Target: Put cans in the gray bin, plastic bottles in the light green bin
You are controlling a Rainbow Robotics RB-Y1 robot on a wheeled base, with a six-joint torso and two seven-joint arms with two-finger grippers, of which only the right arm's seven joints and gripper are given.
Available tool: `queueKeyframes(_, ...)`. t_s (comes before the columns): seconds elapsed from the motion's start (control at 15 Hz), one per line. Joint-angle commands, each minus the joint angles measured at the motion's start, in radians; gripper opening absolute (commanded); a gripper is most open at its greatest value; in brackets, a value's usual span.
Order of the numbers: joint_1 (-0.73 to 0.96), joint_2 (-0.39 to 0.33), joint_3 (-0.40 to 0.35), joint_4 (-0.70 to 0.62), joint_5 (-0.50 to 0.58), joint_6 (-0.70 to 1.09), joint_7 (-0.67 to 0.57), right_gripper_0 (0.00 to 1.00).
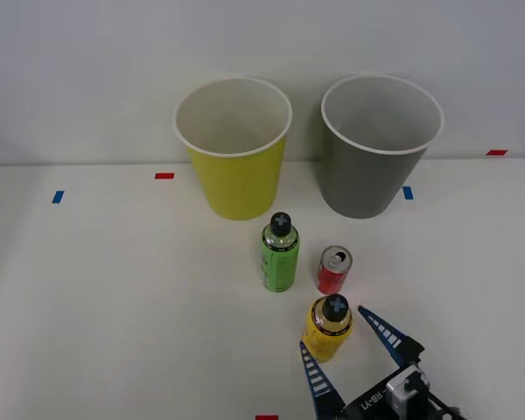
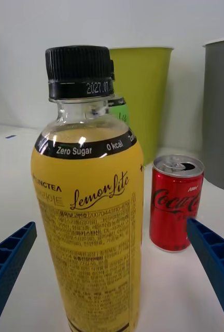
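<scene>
Standing between the open end effector (image 1: 334,346) fingers — yellow bottle (image 1: 327,329).

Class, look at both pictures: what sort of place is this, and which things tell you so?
Probably a robot test bench for sorting recyclables, not a home: a plain white table marked with coloured tape, a light green bin and a gray bin side by side, and a blue gripper open around a yellow bottle.

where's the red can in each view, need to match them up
Front view: the red can stands upright mid-table, between the green bottle and the yellow bottle, in front of the gray bin.
Right wrist view: the can stands behind and beside the yellow bottle, with the gray bin past it.
Shared landmark: the yellow bottle, between the open right gripper fingers.
</scene>
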Motion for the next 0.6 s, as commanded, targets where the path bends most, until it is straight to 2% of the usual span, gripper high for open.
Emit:
queueKeyframes(0.07,-0.025,0.005,0.013,0.002,-0.012,-0.002,0.005,1.00)
queueKeyframes(0.6,-0.055,0.023,0.025,0.000,-0.011,0.000,0.028,1.00)
